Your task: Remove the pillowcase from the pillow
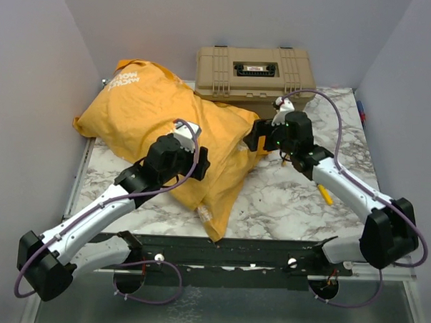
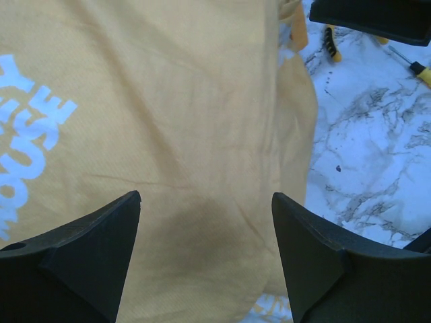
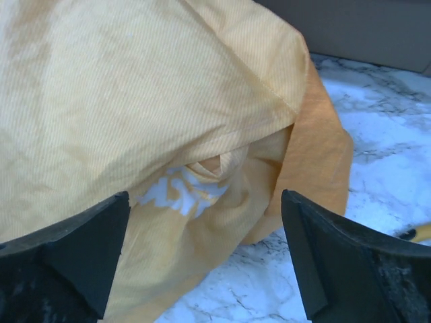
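Top view: a marble table [image 1: 285, 200] with a tan toolbox [image 1: 255, 70] at the back. The orange-yellow pillowcase [image 1: 146, 108] lies across the left and middle of the table. Its far end sits just beside the toolbox, and a flat, loose corner trails toward the near edge. The case looks plump for most of its length, so you can judge that the pillow is inside it. No plain white pillow shows in any view.

Left wrist view: your left gripper [image 2: 205, 256] hovers over the cloth with its fingers spread wide and nothing between them. White lettering [image 2: 34, 134] shows on the case to its left, and the edge of the case meets bare marble to its right. A yellow-handled screwdriver [image 2: 417, 67] lies well apart on the table.

Right wrist view: your right gripper [image 3: 202, 262] faces the end of the case nearest the toolbox. Its fingers are also spread, with nothing held. Between them the cloth folds inward in a pocket, with a patch of white print tucked inside. You cannot tell from here whether this is the open mouth of the case.

Progress, as a judgement: the removal has hardly begun. The case covers the pillow, and neither claw has cloth pinched. What remains is to take hold of the case, pin or hold the pillow, and draw the two apart.
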Controlling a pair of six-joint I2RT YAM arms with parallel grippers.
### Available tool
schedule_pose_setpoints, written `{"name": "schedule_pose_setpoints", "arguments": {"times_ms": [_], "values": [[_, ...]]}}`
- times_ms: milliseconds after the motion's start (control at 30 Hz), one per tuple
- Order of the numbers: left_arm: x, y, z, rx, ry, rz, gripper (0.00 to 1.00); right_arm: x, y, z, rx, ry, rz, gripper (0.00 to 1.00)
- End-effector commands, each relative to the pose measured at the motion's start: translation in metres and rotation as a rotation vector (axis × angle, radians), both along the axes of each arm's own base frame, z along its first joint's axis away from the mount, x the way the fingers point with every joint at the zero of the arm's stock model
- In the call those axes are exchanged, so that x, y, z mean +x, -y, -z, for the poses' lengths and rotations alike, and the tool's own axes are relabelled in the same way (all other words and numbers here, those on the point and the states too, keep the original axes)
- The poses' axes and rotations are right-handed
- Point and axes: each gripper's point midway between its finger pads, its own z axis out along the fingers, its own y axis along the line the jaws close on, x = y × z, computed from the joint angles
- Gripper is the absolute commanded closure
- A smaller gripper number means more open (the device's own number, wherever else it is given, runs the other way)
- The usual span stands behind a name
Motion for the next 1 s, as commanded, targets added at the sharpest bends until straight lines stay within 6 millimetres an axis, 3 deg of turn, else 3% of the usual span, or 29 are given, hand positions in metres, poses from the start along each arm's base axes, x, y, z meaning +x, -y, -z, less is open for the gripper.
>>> {"name": "schedule_pose_setpoints", "arguments": {"times_ms": [0, 267, 533, 767, 967], "values": [[-0.004, 0.016, -0.018, 0.072, 0.049, -0.003, 0.20, -0.012, 0.021, -0.013, -0.006, 0.055, 0.079, 0.00], [-0.005, 0.036, -0.013, 0.292, 0.096, -0.075, 0.20, -0.040, 0.039, -0.006, 0.032, 0.085, 0.110, 0.00], [0.001, 0.058, 0.011, 0.499, 0.135, -0.139, 0.17, -0.055, 0.062, 0.003, 0.001, 0.104, 0.184, 0.00], [0.012, 0.045, 0.021, 0.630, 0.173, -0.265, 0.16, -0.060, 0.068, 0.009, 0.002, 0.108, 0.201, 0.00], [0.019, 0.030, 0.008, 0.677, 0.224, -0.367, 0.17, -0.063, 0.066, 0.012, 0.009, 0.100, 0.185, 0.00]]}}
